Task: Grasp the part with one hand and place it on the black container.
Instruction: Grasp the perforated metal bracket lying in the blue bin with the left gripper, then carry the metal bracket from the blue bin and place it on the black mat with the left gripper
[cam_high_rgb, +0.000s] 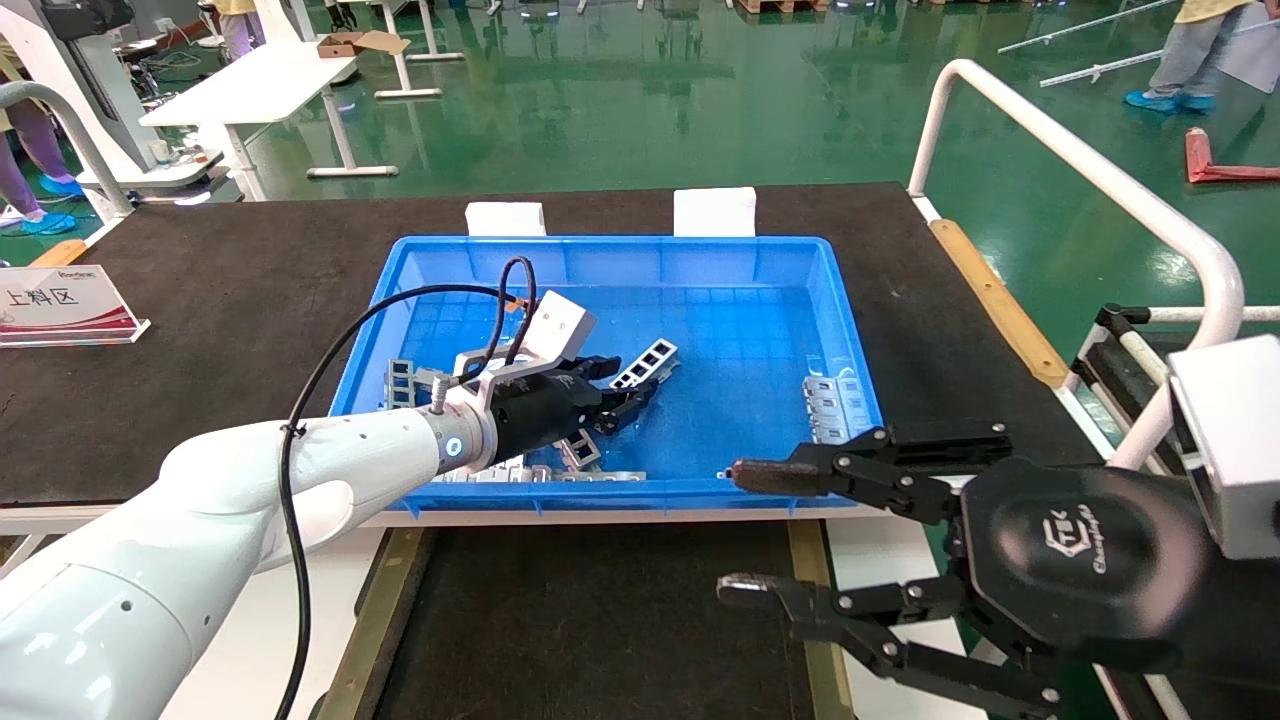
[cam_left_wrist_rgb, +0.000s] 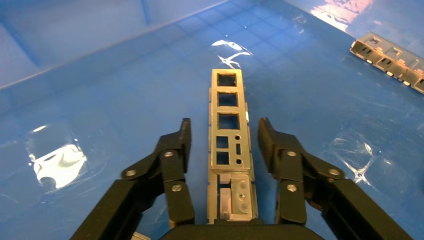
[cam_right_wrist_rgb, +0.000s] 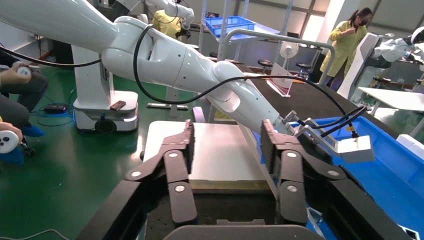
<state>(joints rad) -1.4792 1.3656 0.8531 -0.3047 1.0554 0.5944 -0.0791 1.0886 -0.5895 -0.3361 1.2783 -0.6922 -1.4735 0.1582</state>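
The part (cam_high_rgb: 647, 363) (cam_left_wrist_rgb: 227, 125), a slim silver channel with a row of rectangular windows, lies on the floor of the blue bin (cam_high_rgb: 620, 243). My left gripper (cam_high_rgb: 622, 390) (cam_left_wrist_rgb: 225, 125) is down inside the bin and open. Its fingers (cam_left_wrist_rgb: 180, 150) straddle the part with a gap on each side. The black container (cam_high_rgb: 600, 620) (cam_right_wrist_rgb: 225, 205), edged by olive-brass rails (cam_high_rgb: 375, 610), sits in front of the bin. My right gripper (cam_high_rgb: 730, 528) (cam_right_wrist_rgb: 227, 130) hangs open and empty over the container's right rail.
More silver parts lie in the bin at its right (cam_high_rgb: 830, 405) (cam_left_wrist_rgb: 390, 57), left (cam_high_rgb: 410, 380) and front (cam_high_rgb: 540, 470). A sign (cam_high_rgb: 60, 305) stands on the black mat at far left. A white tube railing (cam_high_rgb: 1080, 160) runs along the right side.
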